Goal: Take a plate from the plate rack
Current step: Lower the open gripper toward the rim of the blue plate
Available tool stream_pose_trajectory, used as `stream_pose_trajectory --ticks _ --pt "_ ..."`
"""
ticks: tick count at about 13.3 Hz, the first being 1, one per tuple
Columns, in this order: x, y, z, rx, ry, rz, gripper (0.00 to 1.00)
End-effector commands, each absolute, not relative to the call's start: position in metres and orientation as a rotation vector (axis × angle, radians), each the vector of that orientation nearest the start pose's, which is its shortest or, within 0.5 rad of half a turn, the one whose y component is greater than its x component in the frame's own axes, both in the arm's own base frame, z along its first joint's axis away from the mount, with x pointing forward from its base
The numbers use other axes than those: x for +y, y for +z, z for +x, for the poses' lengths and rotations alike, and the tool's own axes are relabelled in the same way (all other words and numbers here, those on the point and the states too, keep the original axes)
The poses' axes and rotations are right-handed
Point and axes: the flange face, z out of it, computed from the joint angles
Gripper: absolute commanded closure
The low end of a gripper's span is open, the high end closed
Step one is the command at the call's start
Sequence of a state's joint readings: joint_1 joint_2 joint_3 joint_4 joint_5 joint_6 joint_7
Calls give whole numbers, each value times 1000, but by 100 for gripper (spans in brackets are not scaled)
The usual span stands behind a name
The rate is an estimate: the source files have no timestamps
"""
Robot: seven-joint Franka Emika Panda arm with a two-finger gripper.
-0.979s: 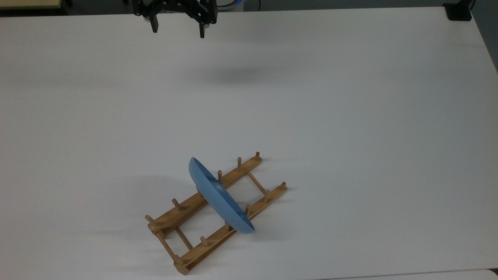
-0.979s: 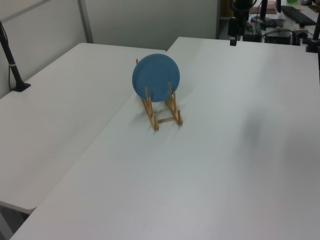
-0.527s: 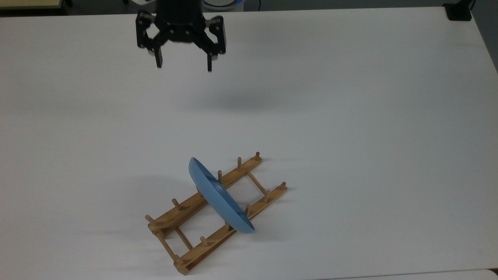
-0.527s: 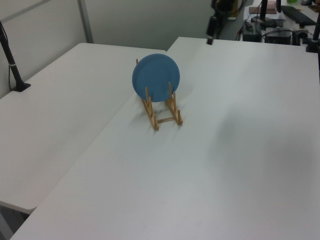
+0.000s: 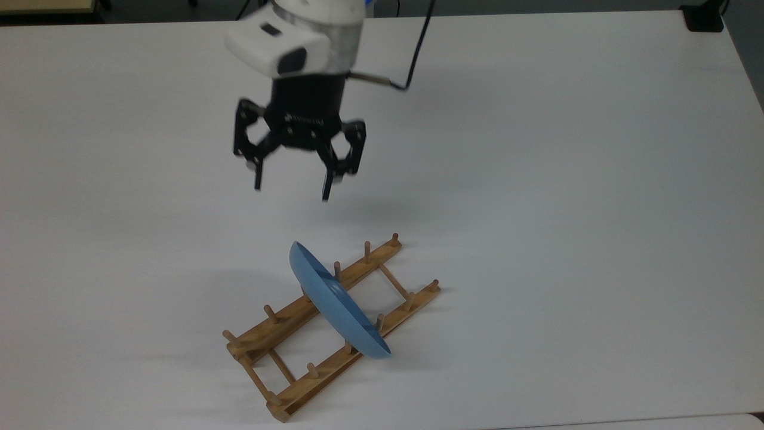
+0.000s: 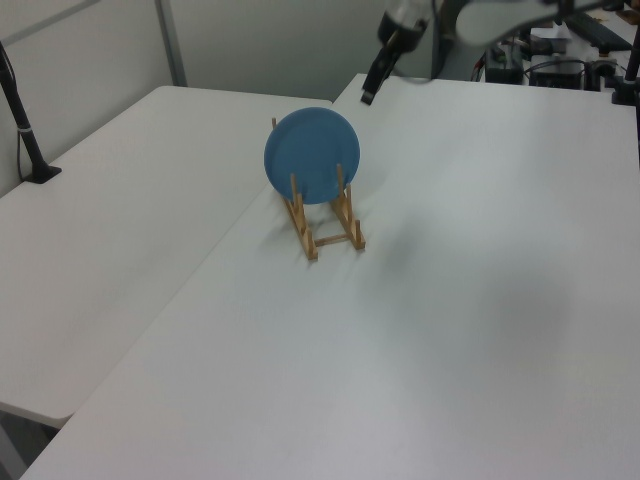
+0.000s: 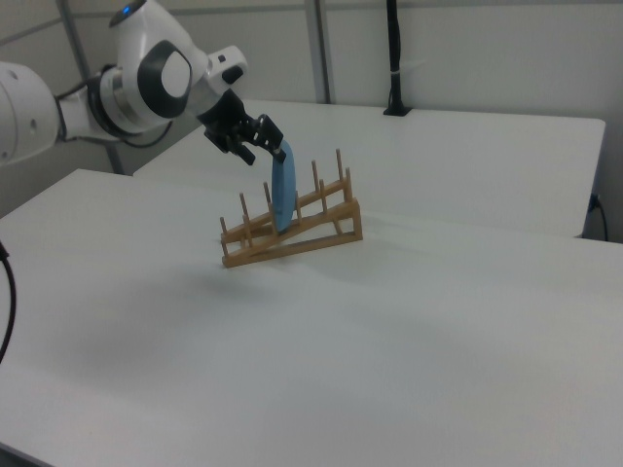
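While my tool point(image 5: 291, 194) hangs spread and empty above the worktop point(image 5: 567, 179), a crooked descent could knock the plate point(image 5: 337, 310) against the plate rack point(image 5: 280, 328) pegs.

a white desk point(image 5: 567, 179) spans the top view. a second white desk point(image 6: 110, 230) adjoins it at the left view's left, with a black post point(image 6: 22, 125) standing on it.

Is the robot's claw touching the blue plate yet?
Apart. In the top view, bare white table shows between the open gripper and the plate, which stands on edge in the plate rack.
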State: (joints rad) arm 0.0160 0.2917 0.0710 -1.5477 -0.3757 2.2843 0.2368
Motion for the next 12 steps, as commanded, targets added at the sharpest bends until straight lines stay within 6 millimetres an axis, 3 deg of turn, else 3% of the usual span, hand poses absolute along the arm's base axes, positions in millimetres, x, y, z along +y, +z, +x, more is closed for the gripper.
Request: stream_pose_trajectory --ticks 1,3,6,8,12 --pt "63 507 708 -3 -967 -3299 35" --pt "65 494 722 42 -1030 -3313 45" --pt "61 487 733 63 -1070 -3327 45" --pt "63 478 736 44 -1065 -3335 45" --pt "64 481 736 38 -1078 -3336 55"
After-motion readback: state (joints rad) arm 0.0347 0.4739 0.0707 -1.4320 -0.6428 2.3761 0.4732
